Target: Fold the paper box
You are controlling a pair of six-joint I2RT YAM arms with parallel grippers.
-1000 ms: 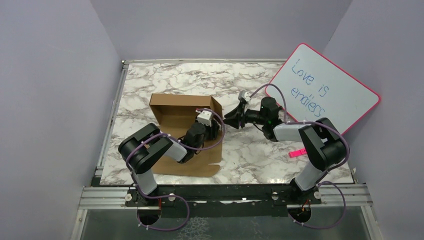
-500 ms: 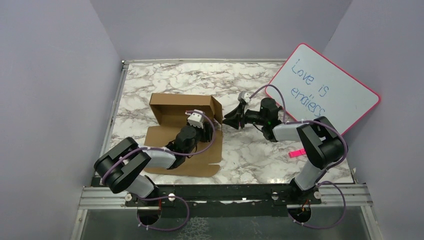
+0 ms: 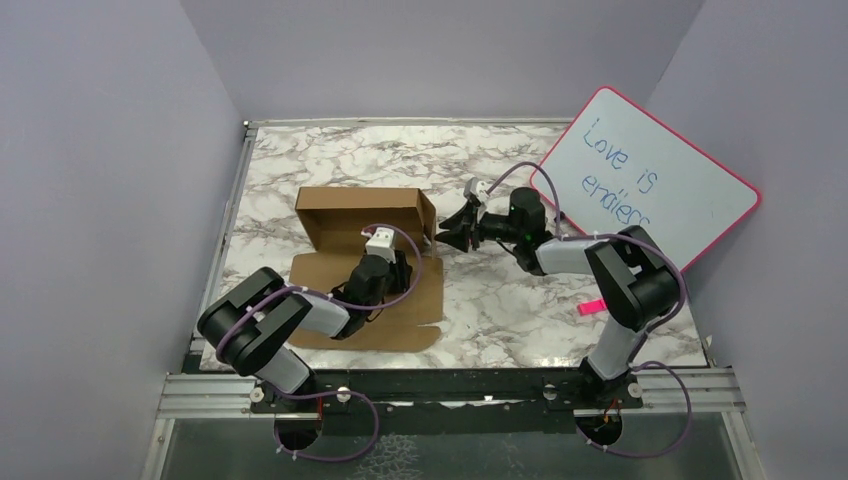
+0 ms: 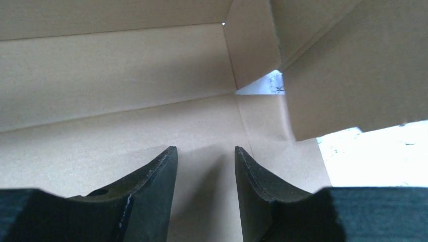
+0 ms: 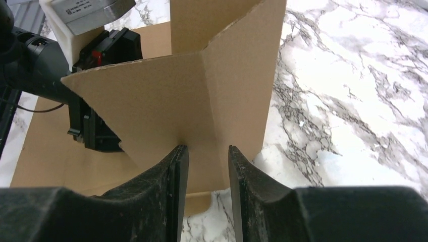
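Flap (upright) of paper box (image 5: 166, 101) faces right end effector (image 5: 207, 150).

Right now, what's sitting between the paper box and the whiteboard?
Only the right gripper, reaching in above the marble table; the top view shows it.

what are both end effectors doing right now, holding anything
Left end effector: open, empty, inside the paper box.
Right end effector: open, empty, facing a raised box flap.
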